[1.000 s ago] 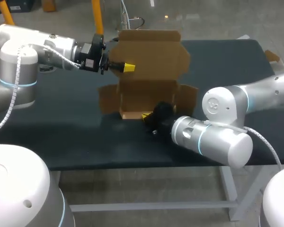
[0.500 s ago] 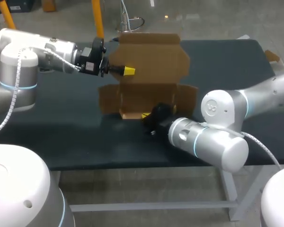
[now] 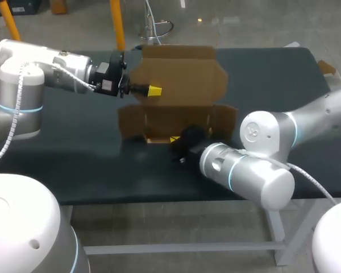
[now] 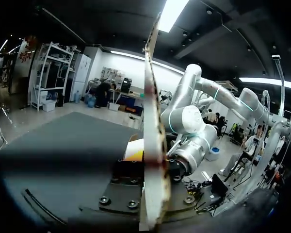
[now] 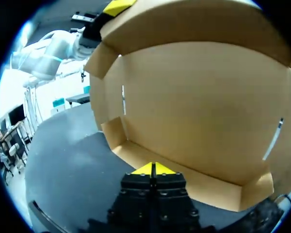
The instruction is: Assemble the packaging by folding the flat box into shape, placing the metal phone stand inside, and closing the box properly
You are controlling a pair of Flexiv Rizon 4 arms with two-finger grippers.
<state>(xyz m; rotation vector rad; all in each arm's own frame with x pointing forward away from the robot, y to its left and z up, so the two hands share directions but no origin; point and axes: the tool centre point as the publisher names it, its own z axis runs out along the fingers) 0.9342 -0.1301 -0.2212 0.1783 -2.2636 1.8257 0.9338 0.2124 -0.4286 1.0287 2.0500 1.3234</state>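
The brown cardboard box (image 3: 176, 116) stands half folded at the table's middle, its big lid panel (image 3: 179, 77) raised behind the tray. My left gripper (image 3: 153, 90) is shut on the lid's left edge; in the left wrist view the cardboard (image 4: 154, 145) runs edge-on through that gripper (image 4: 148, 162). My right gripper (image 3: 175, 139) is shut, tips together with nothing between them, low at the tray's front edge. From its own camera the right gripper (image 5: 153, 169) points into the box's open inside (image 5: 199, 107), and the left gripper (image 5: 117, 6) shows above the lid. No metal phone stand is visible.
The box's side flaps (image 3: 131, 119) (image 3: 224, 116) stick out left and right. The black table top (image 3: 74, 153) lies bare in front and to the left. A small cardboard scrap (image 3: 326, 67) sits at the far right edge. My right arm's elbow (image 3: 250, 170) hangs over the front edge.
The left gripper has sunk a little and tipped the lid panel forward, lowering its top edge. The right arm's elbow has shifted slightly left; its gripper stays at the tray's front.
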